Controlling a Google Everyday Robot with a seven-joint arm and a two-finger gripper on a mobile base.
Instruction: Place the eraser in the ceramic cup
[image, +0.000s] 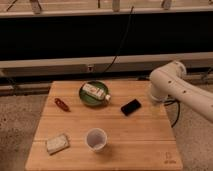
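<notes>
The arm (167, 82) is bent over the right edge of the table (145, 145). The gripper is hidden from view, its fingers spread wide. The cup (96, 139) is set upright near the front edge. The eraser (131, 106) is laid flat just inboard of the arm, its long axis slanted, farther back than the cup.

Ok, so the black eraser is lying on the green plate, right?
No. The camera view shows the eraser lying on the wooden table, beside the green plate, not on it. The gripper is at the table's right edge, apart from the eraser.
</notes>
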